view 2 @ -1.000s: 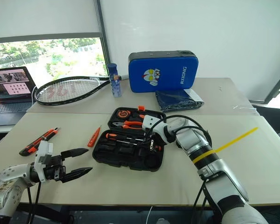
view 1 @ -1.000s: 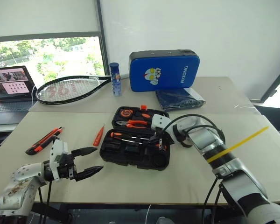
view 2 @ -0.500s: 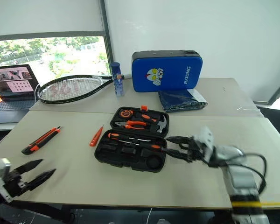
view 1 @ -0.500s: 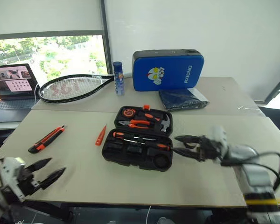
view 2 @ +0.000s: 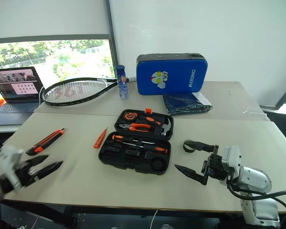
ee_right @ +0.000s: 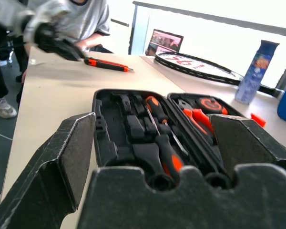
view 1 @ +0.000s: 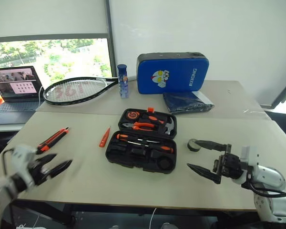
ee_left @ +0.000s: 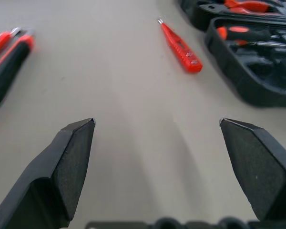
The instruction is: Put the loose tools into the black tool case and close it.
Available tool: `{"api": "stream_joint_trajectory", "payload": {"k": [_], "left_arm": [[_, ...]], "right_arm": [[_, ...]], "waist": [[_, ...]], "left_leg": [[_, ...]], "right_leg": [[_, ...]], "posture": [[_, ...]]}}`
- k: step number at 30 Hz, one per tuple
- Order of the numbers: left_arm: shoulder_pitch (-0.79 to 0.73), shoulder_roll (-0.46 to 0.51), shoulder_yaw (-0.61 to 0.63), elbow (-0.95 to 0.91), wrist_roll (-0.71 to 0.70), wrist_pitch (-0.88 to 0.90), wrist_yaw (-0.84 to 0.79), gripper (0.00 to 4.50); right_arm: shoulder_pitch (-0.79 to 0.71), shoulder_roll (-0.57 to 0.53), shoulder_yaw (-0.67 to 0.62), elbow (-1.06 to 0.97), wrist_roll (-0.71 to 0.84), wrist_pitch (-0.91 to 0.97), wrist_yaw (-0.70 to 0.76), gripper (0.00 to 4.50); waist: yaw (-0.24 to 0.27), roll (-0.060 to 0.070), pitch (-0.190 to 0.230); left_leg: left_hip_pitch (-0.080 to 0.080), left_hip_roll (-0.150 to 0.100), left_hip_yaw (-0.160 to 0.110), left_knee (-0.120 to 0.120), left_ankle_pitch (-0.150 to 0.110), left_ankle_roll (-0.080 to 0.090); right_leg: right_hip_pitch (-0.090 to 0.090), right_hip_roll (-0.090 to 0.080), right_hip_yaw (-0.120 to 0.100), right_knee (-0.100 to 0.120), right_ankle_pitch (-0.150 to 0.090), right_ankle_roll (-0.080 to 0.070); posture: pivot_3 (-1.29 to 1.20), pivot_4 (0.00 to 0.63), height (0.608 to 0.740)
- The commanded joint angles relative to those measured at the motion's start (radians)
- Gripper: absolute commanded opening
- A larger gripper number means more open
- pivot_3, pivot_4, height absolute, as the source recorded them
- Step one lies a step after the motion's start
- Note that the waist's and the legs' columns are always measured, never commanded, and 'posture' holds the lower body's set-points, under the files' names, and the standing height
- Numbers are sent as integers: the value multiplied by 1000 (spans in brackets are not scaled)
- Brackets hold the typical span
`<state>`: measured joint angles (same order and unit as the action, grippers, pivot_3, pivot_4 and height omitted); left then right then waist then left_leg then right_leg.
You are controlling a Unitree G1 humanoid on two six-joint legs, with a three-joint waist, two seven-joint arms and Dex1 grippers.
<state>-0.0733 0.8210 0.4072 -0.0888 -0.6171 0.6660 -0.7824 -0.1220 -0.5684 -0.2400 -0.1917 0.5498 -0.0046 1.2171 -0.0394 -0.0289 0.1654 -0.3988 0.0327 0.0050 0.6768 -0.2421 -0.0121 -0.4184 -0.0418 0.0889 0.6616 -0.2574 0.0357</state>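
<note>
My right pincer (view 1: 200,155) hovers at lower right of the head view, fingers spread wide and empty; the small black tape roll (view 1: 194,145) lies just beside its upper fingertip; the open black tool case (view 1: 142,145) sits left of it, mid-frame, long axis running left-right. My left pincer (view 1: 56,164) gapes empty at lower left; the utility knife (view 1: 52,140) lies just above it, pointing upper right; the slim orange tool (view 1: 104,137) lies between knife and case, tip toward the upper right.

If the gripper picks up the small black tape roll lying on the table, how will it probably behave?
The small black tape roll lies flat on the beige table, so it should stay put if nudged. It is a ring, so once tipped on edge it may roll. It looks small and probably light, and the open right gripper beside it could knock it aside easily.
</note>
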Motion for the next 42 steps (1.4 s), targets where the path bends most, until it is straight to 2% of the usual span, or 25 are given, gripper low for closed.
{"api": "stream_joint_trajectory", "payload": {"k": [1,5,14,16,17,23,24,26,28,32,35,38,42], "left_arm": [[-292,1,-215,87,120,200,147,4500],[-520,-80,-351,245,219,279,236,4500],[-730,-225,-534,474,381,297,277,4500],[-751,-244,-547,509,400,317,279,3980],[-756,-244,-571,517,417,317,266,3902],[-751,-248,-577,523,429,345,208,1814],[-747,-243,-570,522,431,344,206,1575],[-740,-226,-534,517,421,329,193,771],[-740,-207,-497,517,409,306,174,444],[-708,-129,-426,483,345,43,-65,444],[-676,-66,-418,456,288,-185,-363,444],[-690,-58,-449,529,302,-447,-574,444],[-784,-106,-550,626,363,-631,-776,444]], "right_arm": [[-78,-37,45,-75,27,96,-52,4448],[-111,-50,85,-99,22,138,-77,4448],[-80,-58,105,-142,35,170,-105,4448],[-74,-60,106,-151,42,177,-108,4500],[-70,-61,105,-154,43,178,-109,4500],[-45,-74,91,-161,50,179,-102,4500],[-40,-76,88,-161,52,179,-102,4500],[-23,-85,80,-162,53,176,-96,4500],[-10,-92,76,-162,53,173,-93,4500],[16,-107,63,-171,55,169,-87,4500],[42,-117,45,-191,68,183,-93,4500],[74,-128,34,-206,74,191,-96,4500],[100,-133,32,-224,77,192,-107,4500]], "waist": [[0,0,0],[-3,-1,0],[13,-2,1],[19,-2,1],[20,-2,1],[21,-1,1],[21,-1,1],[22,-1,1],[20,-1,1],[7,-2,1],[7,-3,2],[18,-3,2],[32,-3,2]], "left_leg": [[-1,0,-1,0,0,0],[-3,-1,-2,-1,0,0],[-8,-2,-3,0,-1,0],[-6,-3,-3,2,-1,0],[-6,-3,-3,2,0,-1],[-5,-3,-3,2,0,-1],[-5,-3,-3,2,0,-1],[-5,-3,-4,2,0,-1],[-5,-3,-4,2,0,-1],[-6,-3,-4,1,0,-1],[-8,-2,-4,1,0,-1],[-7,-2,-3,1,0,-1],[-7,-3,-3,3,0,-1]], "right_leg": [[-1,0,0,0,1,-1],[-3,1,0,1,1,-2],[-5,0,-1,-1,1,-1],[-3,0,-1,0,1,-1],[-2,0,-1,1,1,0],[-1,0,-1,1,1,0],[-1,0,-1,1,1,0],[-2,0,-1,1,1,0],[-2,0,-1,1,1,0],[-4,0,-1,1,1,-1],[-5,0,-2,1,1,-1],[-3,0,-2,-1,1,-1],[-2,0,-3,-2,1,-1]], "posture": [[0,150,740],[0,150,740],[0,150,740],[0,150,740],[0,150,740],[0,150,740],[0,150,740],[0,150,740],[0,150,740],[0,150,740],[0,150,740],[0,150,740],[0,150,740]]}}
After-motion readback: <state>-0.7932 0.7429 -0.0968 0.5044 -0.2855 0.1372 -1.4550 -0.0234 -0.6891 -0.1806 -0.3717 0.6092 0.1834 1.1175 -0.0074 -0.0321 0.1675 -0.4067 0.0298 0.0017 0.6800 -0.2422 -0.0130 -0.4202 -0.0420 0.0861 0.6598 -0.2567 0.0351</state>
